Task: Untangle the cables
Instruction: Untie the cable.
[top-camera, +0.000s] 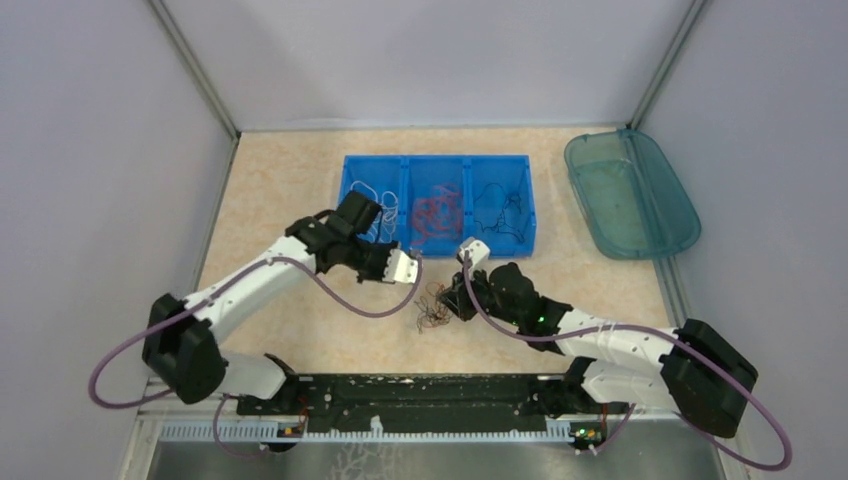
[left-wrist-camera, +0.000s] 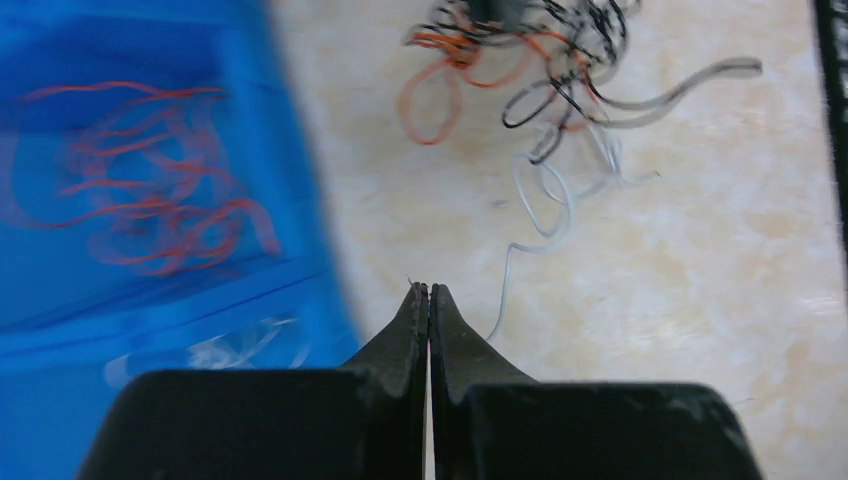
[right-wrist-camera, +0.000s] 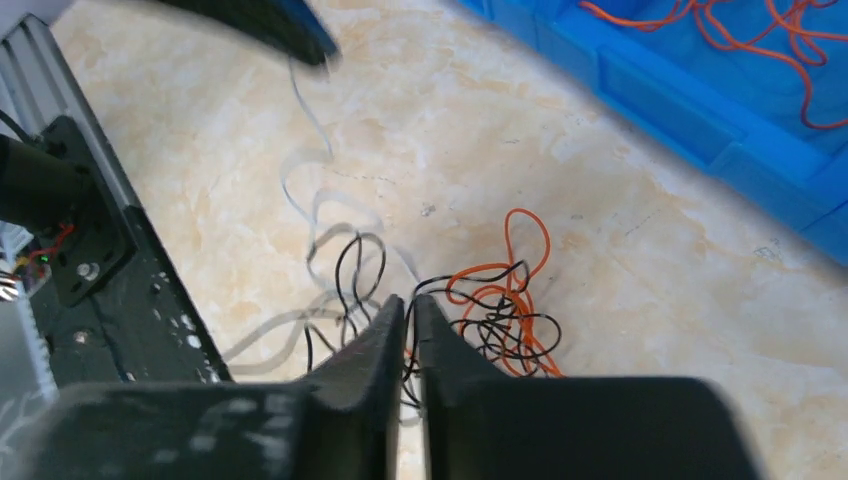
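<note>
Jaws, left: left gripper (left-wrist-camera: 428, 288) has its fingers pressed flat together with no gap. A white cable (left-wrist-camera: 509, 255) runs from the tips out to the pile and looks pinched at its end.
Jaws, right: right gripper (right-wrist-camera: 405, 300) has its fingers nearly touching, with only a hairline slit between them. Black strands pass right under the tips; I cannot tell if one is caught.
Tangle: tangle (right-wrist-camera: 485, 320) is a loose knot of black, red-orange and white strands on the table (top-camera: 290, 200), between the two grippers and just in front of the bin.
Left arm: held over the table beside the bin's near edge, above and left of the knot, with the gripper pointing toward it.
Right arm: tips low over the knot, at its near edge.
White strand path: leaves the left fingertips, makes a couple of loose loops, then joins the knot. It is motion-blurred in both wrist views.
Bin: blue bin (top-camera: 437, 158) has three compartments side by side, at mid-table.
Bin left: white cables (top-camera: 370, 195).
Bin middle: red-orange cables (top-camera: 437, 212).
Bin right: black cables (top-camera: 500, 210).
Tray: teal tray (top-camera: 620, 190) sits at the far right, well apart from the knot.
Left wrist view: the bin is blurred at the left edge, with orange loops visible inside it.
</note>
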